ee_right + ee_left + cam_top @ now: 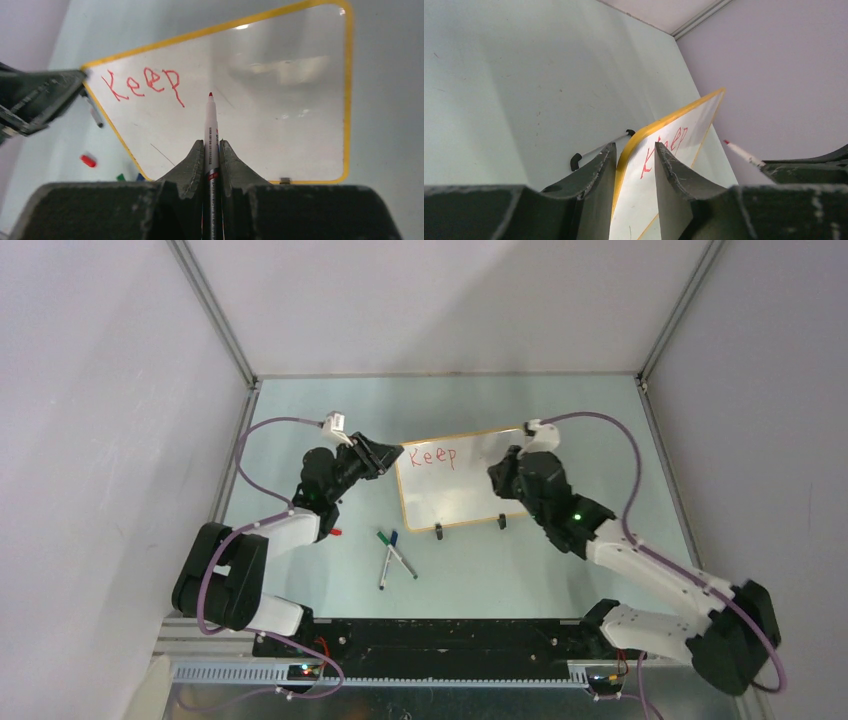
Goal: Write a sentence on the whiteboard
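Pale-green tabletop is occupied by orange-framed glossy white whiteboard, left edge straddled by parted fingers of L gripper; red-tipped white marker is clamped by R gripper.

Left pincer astride whiteboard's left edge, right pincer holding marker over it, loose markers in front, bare tabletop behind.

The smooth pale mint-green counter is a little glossy and carries some small dark marks. Plain light grey walls close it on the left, at the back and on the right. Two thin silver metal posts rise from the far corners. At the near edge lies a black base plate, and below it a ribbed grey metal rail. The light is soft and even.
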Robot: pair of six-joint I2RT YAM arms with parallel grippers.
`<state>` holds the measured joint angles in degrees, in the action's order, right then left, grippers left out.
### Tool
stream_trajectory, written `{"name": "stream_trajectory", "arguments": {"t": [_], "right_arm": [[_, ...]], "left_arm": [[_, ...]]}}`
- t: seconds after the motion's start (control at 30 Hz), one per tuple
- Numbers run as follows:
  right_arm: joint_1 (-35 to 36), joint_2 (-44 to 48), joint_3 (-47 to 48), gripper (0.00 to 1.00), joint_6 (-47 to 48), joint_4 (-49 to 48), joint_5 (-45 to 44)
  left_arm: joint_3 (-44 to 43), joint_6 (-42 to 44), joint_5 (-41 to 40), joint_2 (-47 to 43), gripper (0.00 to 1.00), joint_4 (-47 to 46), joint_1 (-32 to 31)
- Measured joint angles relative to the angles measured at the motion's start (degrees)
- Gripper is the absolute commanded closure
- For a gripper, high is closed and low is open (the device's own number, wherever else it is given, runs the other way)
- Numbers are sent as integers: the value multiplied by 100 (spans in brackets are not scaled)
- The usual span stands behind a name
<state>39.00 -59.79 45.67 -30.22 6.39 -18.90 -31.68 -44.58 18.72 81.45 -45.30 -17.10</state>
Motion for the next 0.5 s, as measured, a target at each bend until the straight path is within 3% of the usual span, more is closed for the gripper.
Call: {"name": "stream_trajectory", "arguments": {"t": [0.27, 0.5], "right_arm": [[1025, -1443, 702, 100, 549, -164, -608], [1419, -1652, 837, 100, 702, -282, -868]], "left_arm": [[7, -50, -2, 0, 73, -52, -2], [7, -46, 15, 0, 82, -83, -2]]}}
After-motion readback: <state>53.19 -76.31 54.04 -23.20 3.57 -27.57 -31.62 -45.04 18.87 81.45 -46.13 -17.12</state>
